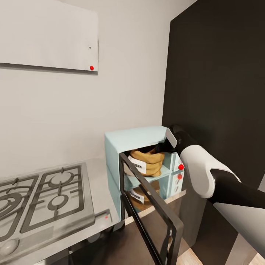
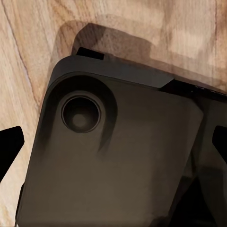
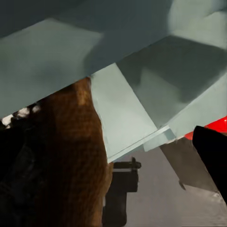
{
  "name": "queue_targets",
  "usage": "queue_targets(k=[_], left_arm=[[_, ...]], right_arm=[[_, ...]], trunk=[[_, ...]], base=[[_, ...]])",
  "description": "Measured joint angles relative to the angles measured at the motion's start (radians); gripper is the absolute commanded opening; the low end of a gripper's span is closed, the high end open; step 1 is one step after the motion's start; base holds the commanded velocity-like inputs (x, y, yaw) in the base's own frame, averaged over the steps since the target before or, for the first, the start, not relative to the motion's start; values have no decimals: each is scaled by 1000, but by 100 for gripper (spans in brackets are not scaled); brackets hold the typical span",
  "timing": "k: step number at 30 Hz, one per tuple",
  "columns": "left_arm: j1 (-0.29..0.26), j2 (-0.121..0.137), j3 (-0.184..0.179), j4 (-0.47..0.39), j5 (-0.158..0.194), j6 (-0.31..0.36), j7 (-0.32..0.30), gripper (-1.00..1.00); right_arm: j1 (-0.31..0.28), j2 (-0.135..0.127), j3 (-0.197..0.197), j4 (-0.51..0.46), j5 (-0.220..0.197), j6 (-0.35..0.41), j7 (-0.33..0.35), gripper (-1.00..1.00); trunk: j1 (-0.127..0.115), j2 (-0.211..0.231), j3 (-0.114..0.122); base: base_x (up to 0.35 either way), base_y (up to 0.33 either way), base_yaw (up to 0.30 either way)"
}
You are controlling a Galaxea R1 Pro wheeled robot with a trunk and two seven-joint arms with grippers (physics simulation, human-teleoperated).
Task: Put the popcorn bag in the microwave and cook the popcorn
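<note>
The pale mint-blue microwave (image 1: 132, 138) stands on the grey countertop (image 1: 98, 184) with its dark glass door (image 1: 156, 211) swung wide open toward me. The golden-tan popcorn bag (image 1: 147, 162) sits upright inside the cavity, white label facing out. My right arm reaches in from the right, and the right gripper (image 1: 160, 148) is at the bag's upper rim. In the right wrist view the bag (image 3: 71, 161) lies to one side, apart from a dark fingertip (image 3: 213, 156), so the gripper is open. My left gripper (image 2: 113, 142) hangs open over the robot's dark base.
A grey gas hob (image 1: 44, 195) with black grates lies left of the microwave. A tall dark cabinet (image 1: 221, 73) rises close on the right. A white panel (image 1: 48, 33) hangs on the wall above. Light wood floor (image 2: 28, 56) shows beneath the base.
</note>
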Motion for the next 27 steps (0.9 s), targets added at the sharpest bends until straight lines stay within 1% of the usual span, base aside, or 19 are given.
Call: queue_targets(k=[11,12,14,18,22,25,27], left_arm=[[0,0,1,-1,0,0,0,100],[0,0,1,0,0,0,0,100],[0,-1,1,0,0,0,1,100],[0,-2,1,0,0,0,1,100],[0,-2,1,0,0,0,1,100],[0,-2,1,0,0,0,1,100],[0,-1,1,0,0,0,1,100]], right_arm=[[1,1,2,-3,1,-1,1,100],[1,1,4,-14,-4,1,3,100],[1,-1,0,-36,-13,1,13,100],[1,-2,1,-66,-14,1,37,100],[1,-2,1,-85,-12,1,41,100],[1,-2,1,-138,-14,1,49,100],[1,-3,1,-147,-10,1,54,100]], trunk=[[0,0,0],[5,0,0],[6,1,0],[7,1,0],[7,1,0],[6,1,0],[7,1,0]], base=[[-15,0,0],[-233,0,0],[-308,0,0],[-338,0,0],[-345,0,0],[-346,0,0],[-346,0,0]])
